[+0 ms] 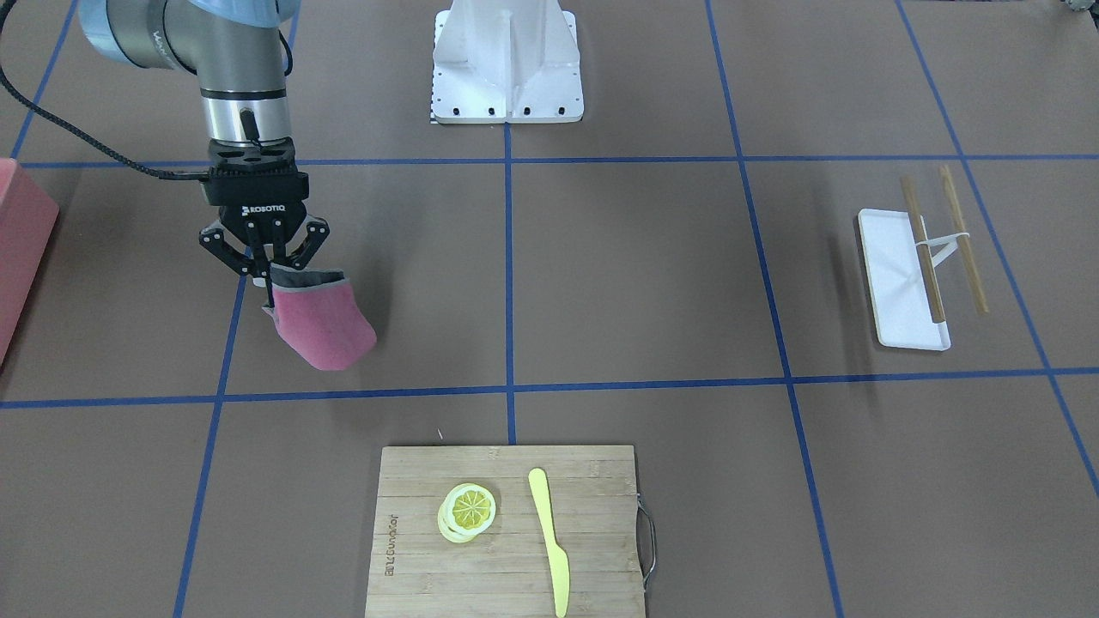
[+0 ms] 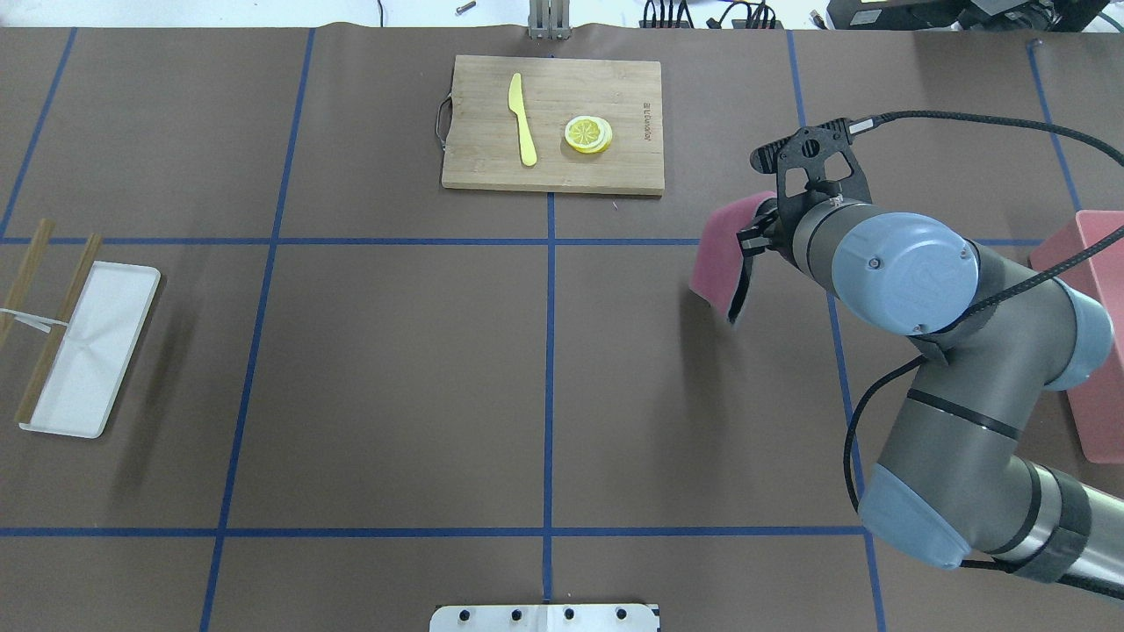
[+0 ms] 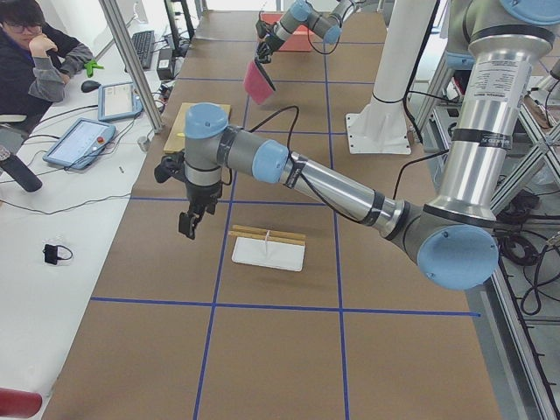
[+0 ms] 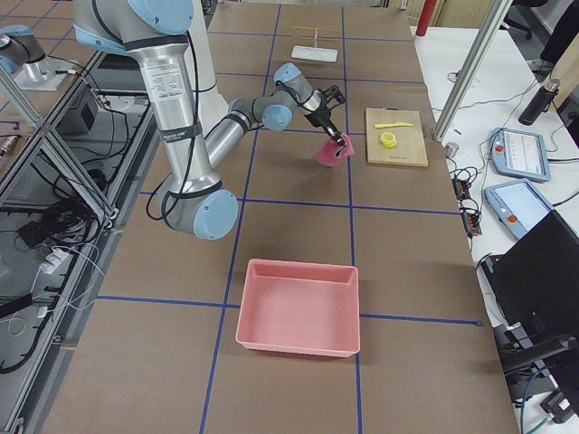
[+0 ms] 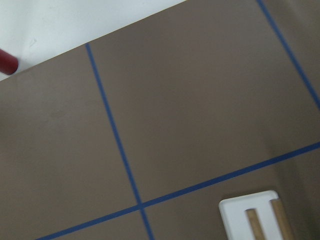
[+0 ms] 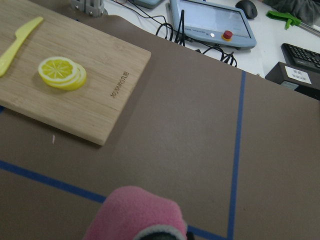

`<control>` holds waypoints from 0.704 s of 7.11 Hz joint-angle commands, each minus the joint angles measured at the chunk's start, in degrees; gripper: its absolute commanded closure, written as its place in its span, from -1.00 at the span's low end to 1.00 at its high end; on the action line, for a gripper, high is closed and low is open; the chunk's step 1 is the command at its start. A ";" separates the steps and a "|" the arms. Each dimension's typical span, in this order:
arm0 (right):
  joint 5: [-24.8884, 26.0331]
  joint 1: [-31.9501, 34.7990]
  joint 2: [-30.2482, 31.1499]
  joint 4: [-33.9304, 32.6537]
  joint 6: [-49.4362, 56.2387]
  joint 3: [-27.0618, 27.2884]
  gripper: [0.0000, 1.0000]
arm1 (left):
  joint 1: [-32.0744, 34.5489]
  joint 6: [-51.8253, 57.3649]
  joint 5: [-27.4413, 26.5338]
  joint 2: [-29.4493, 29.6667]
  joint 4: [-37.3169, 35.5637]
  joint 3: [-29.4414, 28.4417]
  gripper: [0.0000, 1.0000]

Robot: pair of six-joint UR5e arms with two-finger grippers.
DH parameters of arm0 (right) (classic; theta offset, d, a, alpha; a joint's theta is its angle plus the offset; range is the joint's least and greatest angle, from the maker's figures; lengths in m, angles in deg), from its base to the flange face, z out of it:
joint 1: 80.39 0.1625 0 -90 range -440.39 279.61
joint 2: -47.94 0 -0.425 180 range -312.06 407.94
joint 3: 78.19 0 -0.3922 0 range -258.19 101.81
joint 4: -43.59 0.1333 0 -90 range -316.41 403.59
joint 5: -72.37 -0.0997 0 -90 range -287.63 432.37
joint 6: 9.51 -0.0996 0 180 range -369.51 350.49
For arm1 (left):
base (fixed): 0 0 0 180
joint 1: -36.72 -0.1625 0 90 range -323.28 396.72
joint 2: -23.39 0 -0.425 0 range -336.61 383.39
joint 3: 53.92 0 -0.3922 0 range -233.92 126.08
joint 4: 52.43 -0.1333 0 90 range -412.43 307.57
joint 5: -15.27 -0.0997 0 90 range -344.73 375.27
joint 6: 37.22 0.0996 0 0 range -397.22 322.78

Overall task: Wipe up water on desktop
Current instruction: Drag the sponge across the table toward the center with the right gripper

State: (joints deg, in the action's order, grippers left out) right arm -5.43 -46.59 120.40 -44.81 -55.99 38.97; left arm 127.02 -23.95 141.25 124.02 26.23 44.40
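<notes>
The desktop (image 1: 644,275) is a brown surface with blue tape lines; I see no water on it. My right gripper (image 1: 266,276) is shut on the top edge of a pink cloth (image 1: 324,326), which hangs down over the desktop. The cloth's lower end does not touch the surface. The cloth also shows in the overhead view (image 2: 722,250) and the right wrist view (image 6: 135,215). My left gripper (image 3: 188,226) shows only in the exterior left view, hovering over the desktop beside the white tray (image 3: 269,254). It is open.
A bamboo cutting board (image 1: 592,515) carries lemon slices (image 1: 468,511) and a yellow knife (image 1: 549,541). The white tray (image 1: 893,283) has two wooden bars fixed above it. A pink bin (image 4: 298,307) stands at the robot's right end. The robot base (image 1: 506,64) is mid-table.
</notes>
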 commanded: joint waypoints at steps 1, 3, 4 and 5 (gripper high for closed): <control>-6.89 -0.13 3.36 -12.65 -4.80 4.73 1.00 | 3.73 1.95 0.40 -2.43 -1.58 -6.45 -0.99; -7.45 -1.62 4.01 -12.58 -10.19 3.25 1.00 | 5.51 1.94 7.66 -5.61 -0.79 -6.48 -0.99; -6.93 -4.76 3.66 -12.32 -15.69 1.85 1.00 | 5.42 1.85 7.79 -5.71 -0.09 -6.56 -0.99; -6.75 -8.19 2.44 -12.23 -19.32 1.05 1.00 | 5.42 1.85 7.79 -5.71 0.01 -6.56 -0.99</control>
State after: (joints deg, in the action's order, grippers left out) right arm -12.42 -51.05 123.81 -57.15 -70.43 41.16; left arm 132.38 -22.07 148.47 118.58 25.89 37.89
